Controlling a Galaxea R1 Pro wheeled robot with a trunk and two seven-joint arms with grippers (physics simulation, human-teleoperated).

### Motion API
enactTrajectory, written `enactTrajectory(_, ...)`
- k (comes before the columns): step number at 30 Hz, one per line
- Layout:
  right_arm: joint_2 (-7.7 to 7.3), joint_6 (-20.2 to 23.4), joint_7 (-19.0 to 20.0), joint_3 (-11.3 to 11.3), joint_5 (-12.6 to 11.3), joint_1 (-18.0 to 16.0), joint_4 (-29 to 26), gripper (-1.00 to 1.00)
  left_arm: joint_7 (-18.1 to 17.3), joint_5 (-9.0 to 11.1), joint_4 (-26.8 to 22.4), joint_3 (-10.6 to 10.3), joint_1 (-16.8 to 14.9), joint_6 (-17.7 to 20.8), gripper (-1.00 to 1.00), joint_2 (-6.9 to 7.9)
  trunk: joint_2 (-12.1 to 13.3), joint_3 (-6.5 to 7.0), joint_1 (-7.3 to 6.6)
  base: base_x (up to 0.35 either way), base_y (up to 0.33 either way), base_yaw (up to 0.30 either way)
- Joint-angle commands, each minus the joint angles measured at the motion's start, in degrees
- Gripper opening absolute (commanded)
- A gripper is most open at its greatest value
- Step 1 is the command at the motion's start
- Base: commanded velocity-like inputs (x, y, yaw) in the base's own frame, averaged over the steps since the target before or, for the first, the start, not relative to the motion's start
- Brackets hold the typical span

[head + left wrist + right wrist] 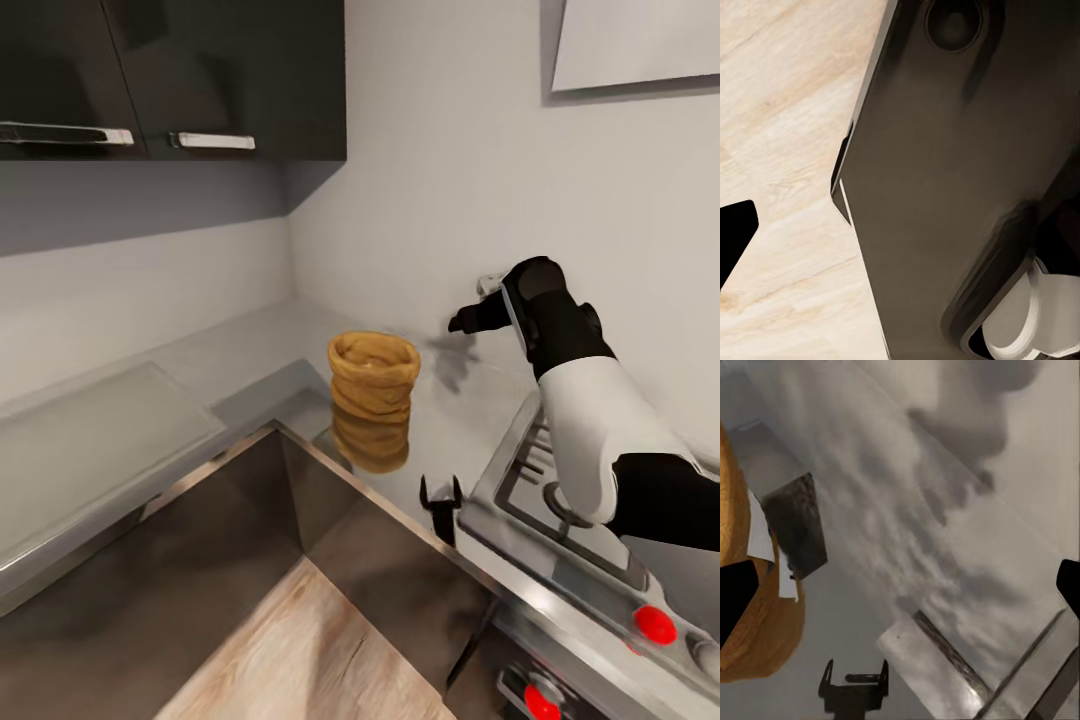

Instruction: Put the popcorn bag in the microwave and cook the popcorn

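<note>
Head view: right hand (466, 322) raised over the bench (250, 345) beside the upright popcorn bag (373, 373), grip undeterminable; right wrist view: fingertips spread, holding nothing.

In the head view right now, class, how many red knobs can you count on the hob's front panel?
2. One red knob sits on the hob's front panel near the right edge; another lies lower, at the bottom edge, partly cut off. More may be out of frame.

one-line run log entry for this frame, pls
phase: reaching | popcorn bag: upright on countertop, untouched | right hand: raised beside bag, near wall, open | left hand: low at counter edge, idle | microwave: unseen
</note>
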Motion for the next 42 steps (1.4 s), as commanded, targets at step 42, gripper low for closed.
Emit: enactTrajectory(42, 3.79, 0.2, 0.6, -0.1, 0.4, 1.2, -0.6, 1.00, 0.1, 0.2, -0.1, 0.4, 0.0, -0.2, 1.00, -0.01, 0.0, -0.05, 0.03, 0.099, 0.000, 0.031)
